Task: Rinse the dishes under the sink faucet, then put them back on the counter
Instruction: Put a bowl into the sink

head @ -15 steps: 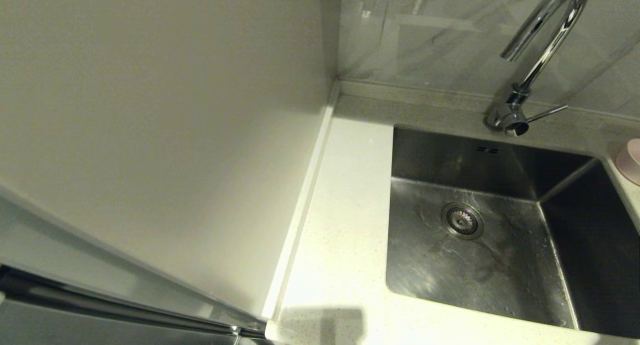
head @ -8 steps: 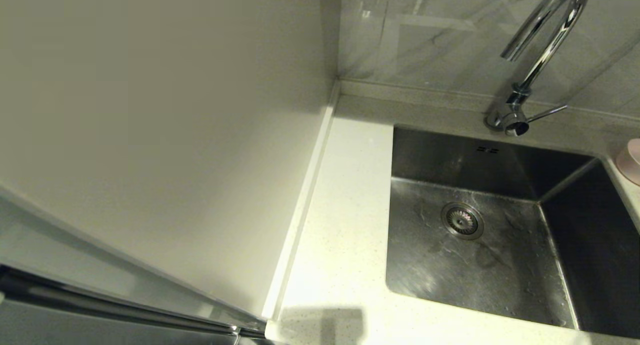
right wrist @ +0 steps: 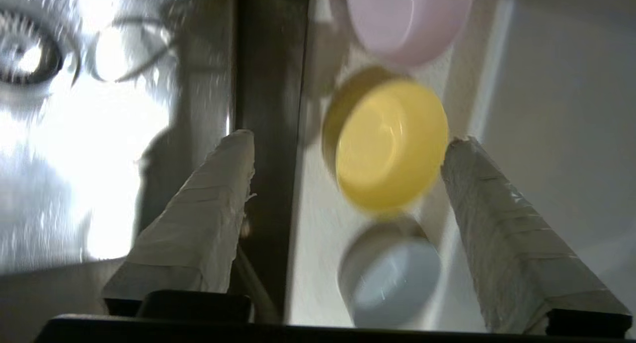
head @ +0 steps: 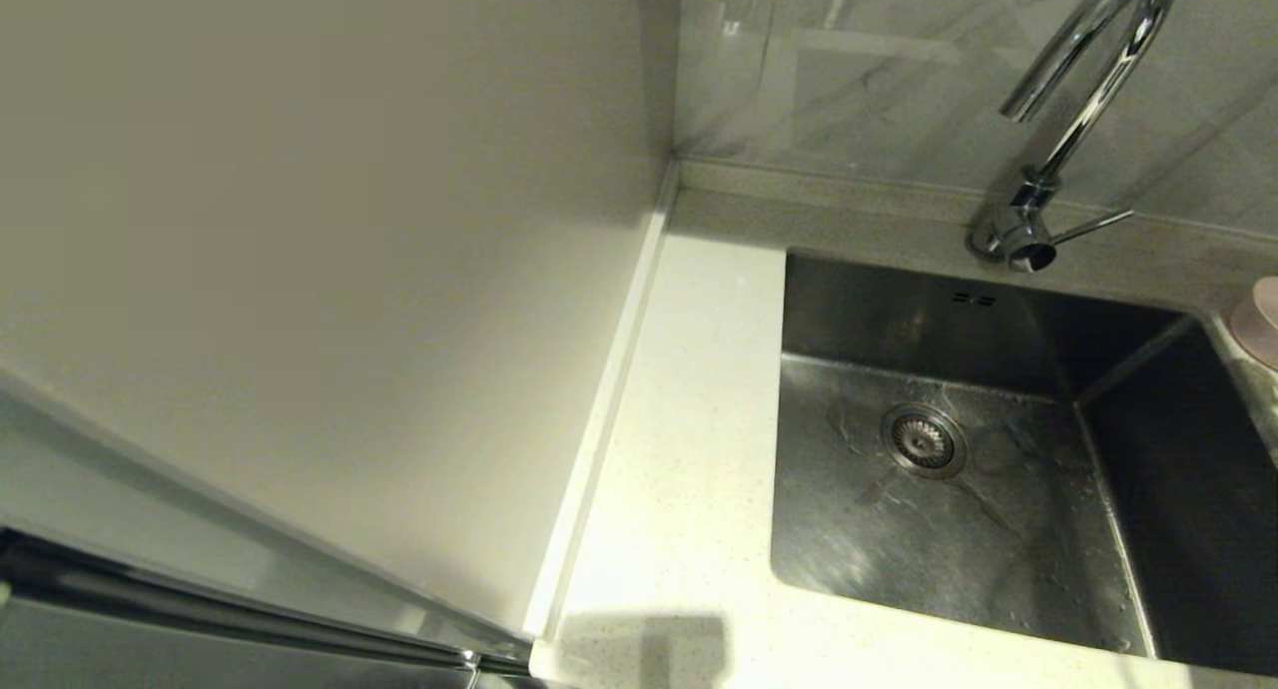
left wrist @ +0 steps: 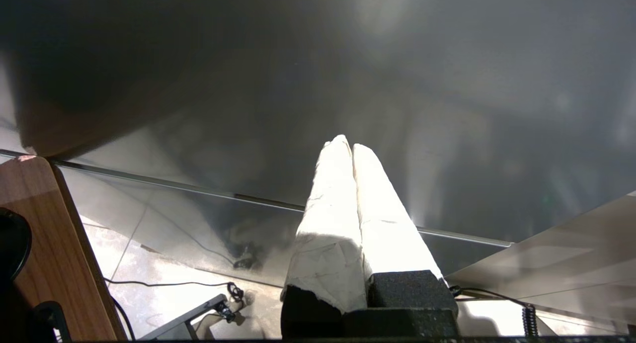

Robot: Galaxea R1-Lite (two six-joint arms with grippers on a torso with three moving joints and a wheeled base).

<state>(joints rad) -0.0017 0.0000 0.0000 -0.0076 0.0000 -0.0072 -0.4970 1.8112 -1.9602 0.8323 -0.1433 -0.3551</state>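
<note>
Three dishes sit in a row on the narrow counter [right wrist: 310, 243] to the right of the sink [right wrist: 74, 159]: a pink bowl [right wrist: 407, 20], a yellow bowl [right wrist: 392, 144] and a blue-white bowl [right wrist: 392, 278]. My right gripper [right wrist: 353, 138] hovers open above them, with the yellow bowl showing between its wrapped fingers and nothing held. The head view shows only the pink bowl [head: 1260, 320] at its right edge, with the faucet [head: 1083, 90], the sink [head: 998, 539] and the counter [head: 689, 449]. My left gripper [left wrist: 352, 145] is shut on nothing, parked low.
A cream wall panel [head: 300, 270] borders the counter's left side. The sink's strainer drain [head: 923, 439] lies in a wet basin floor. The faucet's side lever [head: 1093, 225] points right. The left wrist view faces a dark cabinet front [left wrist: 348, 59] above a tiled floor with cables.
In the head view a shadow has spread over the counter strip below the pink bowl. The wet sheen on the sink floor has shifted a little. No arm has come into that view.
</note>
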